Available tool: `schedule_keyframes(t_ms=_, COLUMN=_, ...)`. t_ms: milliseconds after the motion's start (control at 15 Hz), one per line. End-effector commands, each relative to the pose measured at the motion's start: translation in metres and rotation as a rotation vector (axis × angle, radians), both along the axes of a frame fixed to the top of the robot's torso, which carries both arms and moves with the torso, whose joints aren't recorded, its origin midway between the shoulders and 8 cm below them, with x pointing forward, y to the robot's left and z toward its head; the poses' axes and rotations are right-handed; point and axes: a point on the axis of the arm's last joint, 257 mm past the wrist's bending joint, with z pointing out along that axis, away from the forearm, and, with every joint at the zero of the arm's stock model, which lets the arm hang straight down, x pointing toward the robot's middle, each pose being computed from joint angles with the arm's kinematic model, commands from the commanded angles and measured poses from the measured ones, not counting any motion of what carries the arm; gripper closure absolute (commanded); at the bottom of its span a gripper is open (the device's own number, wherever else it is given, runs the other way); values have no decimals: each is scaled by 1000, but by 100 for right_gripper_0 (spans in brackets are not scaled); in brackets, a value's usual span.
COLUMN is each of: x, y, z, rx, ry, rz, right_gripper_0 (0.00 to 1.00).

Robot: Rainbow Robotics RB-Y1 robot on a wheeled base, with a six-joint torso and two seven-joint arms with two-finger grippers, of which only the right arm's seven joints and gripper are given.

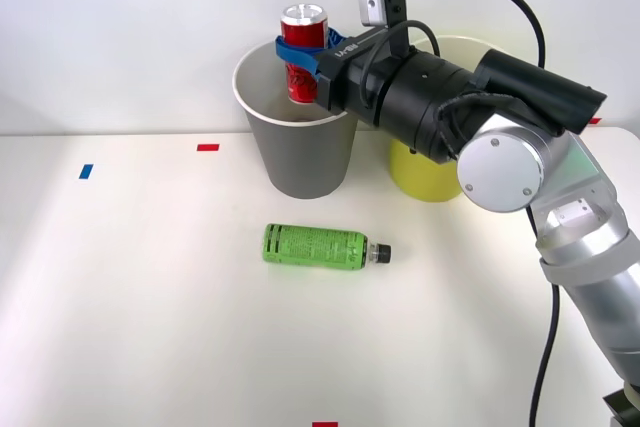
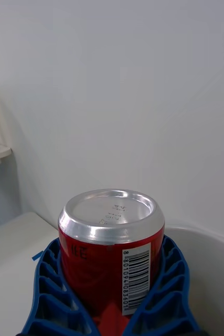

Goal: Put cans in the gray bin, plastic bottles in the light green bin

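Above the white table (image 1: 150, 287), the tall tapered gray bin (image 1: 300, 152) stands beside the lime bin (image 1: 425, 177). Over the gray bin's mouth, the right gripper (image 1: 300, 55) clamps the shiny red metal can (image 1: 303, 52) upright. The green plastic bottle (image 1: 315, 246) lies before the bins.

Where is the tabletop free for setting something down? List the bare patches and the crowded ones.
Free: the wide stretch left of the gray bin and the green bottle, and the strip in front of the bottle. Crowded: the back middle, where the gray bin and the light green bin stand side by side, with the right gripper holding the can above the gray bin.
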Motion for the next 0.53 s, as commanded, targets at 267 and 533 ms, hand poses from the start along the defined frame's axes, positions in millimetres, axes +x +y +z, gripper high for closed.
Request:
schedule_keyframes(t_ms=267, x=52, y=17, z=7, rx=-9, ry=6, rz=-83, right_gripper_0=100)
schedule_keyframes(t_ms=533, x=73, y=26, z=4, rx=-41, ry=5, rz=-122, right_gripper_0=100)
